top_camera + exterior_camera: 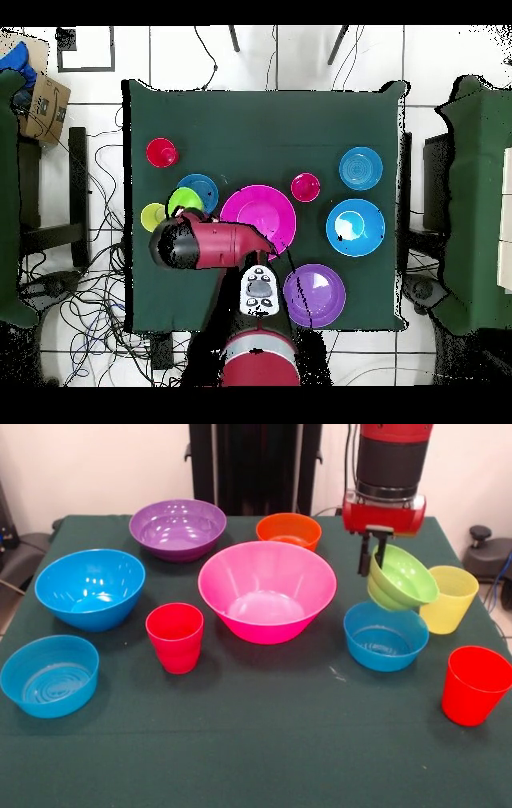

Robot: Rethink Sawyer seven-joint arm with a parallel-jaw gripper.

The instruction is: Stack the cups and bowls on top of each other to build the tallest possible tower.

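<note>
Nothing stacked: all bowls and cups but the lime bowl sit apart on my worktop.
Gripper: clamped on lime bowl rim, tilted above small blue bowl.
Left: whole tower.

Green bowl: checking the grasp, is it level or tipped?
Tipped: the green bowl hangs tilted from the hand, clamped on its rim.

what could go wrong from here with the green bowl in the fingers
1. The gripper holds the lime green bowl by its rim alone, tilted and off the table; such a thin pinch might slip or let it swing.
2. The bowl hangs right beside the yellow cup and above the small blue bowl; a sideways drift could knock the cup over.
3. Released while tilted, it may land crooked in the blue bowl rather than nesting flat.
</note>
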